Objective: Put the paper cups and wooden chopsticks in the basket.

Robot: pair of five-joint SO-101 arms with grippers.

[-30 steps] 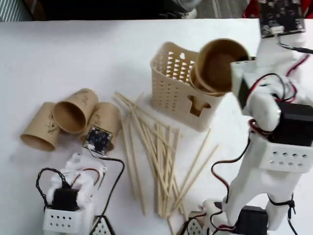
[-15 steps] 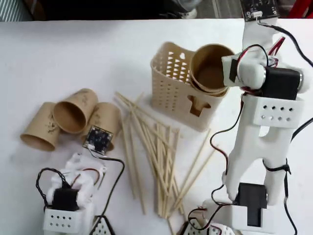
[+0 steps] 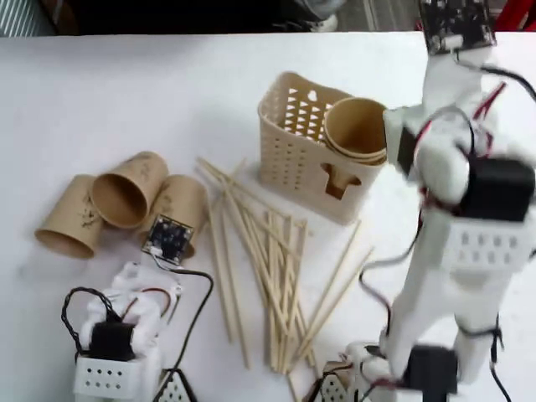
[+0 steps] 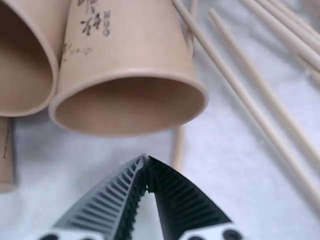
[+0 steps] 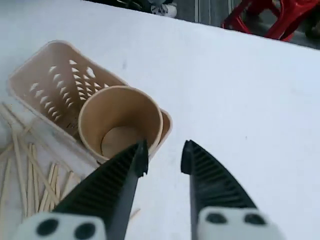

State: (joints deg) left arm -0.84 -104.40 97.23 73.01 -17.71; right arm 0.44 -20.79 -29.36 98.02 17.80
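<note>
The white table [image 3: 126, 92] runs to a far edge beyond the cream perforated plastic basket [image 3: 293, 155]. Bare white surface lies between the basket and that edge, and more between the basket and the cups lying on the left arm's side of it. The white right arm [image 3: 469, 218] stands tall just beside the basket, on the side away from those cups.

The basket sits upright with its long axis slanting across the table. Its corner nearest the right arm holds a nested stack of brown paper cups [image 3: 356, 126], upright with mouths up. At least two rims show, but the exact number cannot be told.

Three more brown paper cups lie on their sides well apart from the basket, touching one another in a row: one farthest from the basket [image 3: 71, 218], one in the middle [image 3: 126, 188], one nearest it [image 3: 180, 205]. Their long axes run roughly from the far edge to the near edge, with mouths toward the arm bases.

The pale wooden chopsticks [image 3: 268, 276] are fanned out on the near side of the basket, mostly lengthwise from basket to near edge, a few crossing on a slant — well over a dozen, too overlapped to count.

The right gripper [image 5: 164, 155] hangs above the table beside the basket's cup corner — fingers parted, holding nothing. The left gripper [image 4: 146, 165] sits low at the mouth of the nearest lying cup, its fingertips pressed together with nothing between them.
</note>
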